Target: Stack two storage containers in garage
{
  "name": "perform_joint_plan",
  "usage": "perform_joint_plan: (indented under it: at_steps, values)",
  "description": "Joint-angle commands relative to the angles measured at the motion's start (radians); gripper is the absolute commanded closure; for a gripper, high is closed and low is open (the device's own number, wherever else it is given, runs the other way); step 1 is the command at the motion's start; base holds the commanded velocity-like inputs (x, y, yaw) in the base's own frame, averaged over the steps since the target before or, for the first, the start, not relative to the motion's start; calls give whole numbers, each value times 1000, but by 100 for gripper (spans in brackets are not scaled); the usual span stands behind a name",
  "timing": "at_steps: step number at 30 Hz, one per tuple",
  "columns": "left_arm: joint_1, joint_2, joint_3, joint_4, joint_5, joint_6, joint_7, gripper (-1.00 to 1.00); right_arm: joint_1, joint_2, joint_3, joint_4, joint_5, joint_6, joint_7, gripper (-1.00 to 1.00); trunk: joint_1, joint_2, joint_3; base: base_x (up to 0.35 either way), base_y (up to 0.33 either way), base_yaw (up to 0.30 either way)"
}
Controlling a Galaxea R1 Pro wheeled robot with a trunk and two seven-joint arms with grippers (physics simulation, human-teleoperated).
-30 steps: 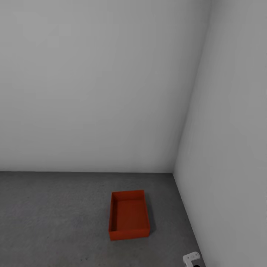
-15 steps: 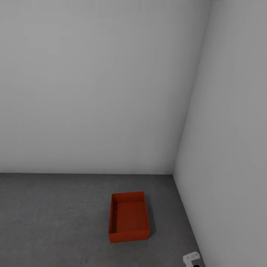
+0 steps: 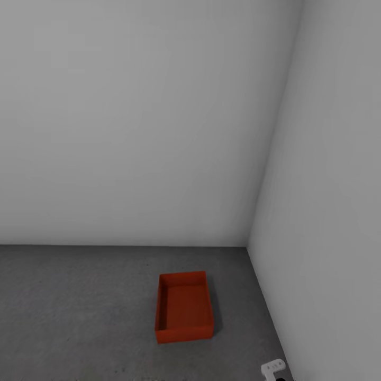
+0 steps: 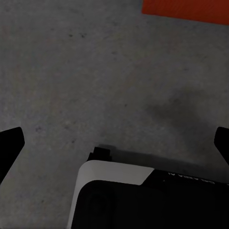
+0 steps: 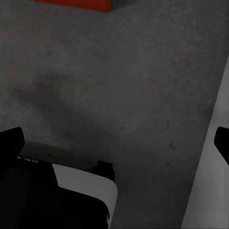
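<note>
Concrete floor [image 3: 79,307] bears one storage container [image 3: 184,308] (near corner).

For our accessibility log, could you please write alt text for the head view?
A red-orange open-top storage container sits empty on the grey concrete floor near the corner of two plain white walls.

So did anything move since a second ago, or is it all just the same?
Almost nothing moved. The whole head picture slid down a little and came back up, so that was the camera nodding, not the things. The red container sits in the same spot on the grey floor, near the corner of the walls. Both pincers, left and right, are open and empty.
</note>
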Motion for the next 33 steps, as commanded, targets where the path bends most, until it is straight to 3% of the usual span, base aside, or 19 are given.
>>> perform_joint_plan:
  at_steps: [1, 12, 33]
  values:
    - [-1, 0, 1, 1, 4, -3, 1, -100, -2, 0, 7, 4, 1, -8, -1, -100, 1, -2, -3, 0, 0, 0]
    - [-1, 0, -1, 14, 3, -8, 1, -100, -2, 0, 7, 4, -6, -9, -14, -100, 1, -2, -4, -1, 0, 0]
    - [1, -1, -1, 21, 3, -11, 1, -100, 1, 0, 7, 4, -3, -9, -14, -100, 1, -2, -4, -335, 7, 0]
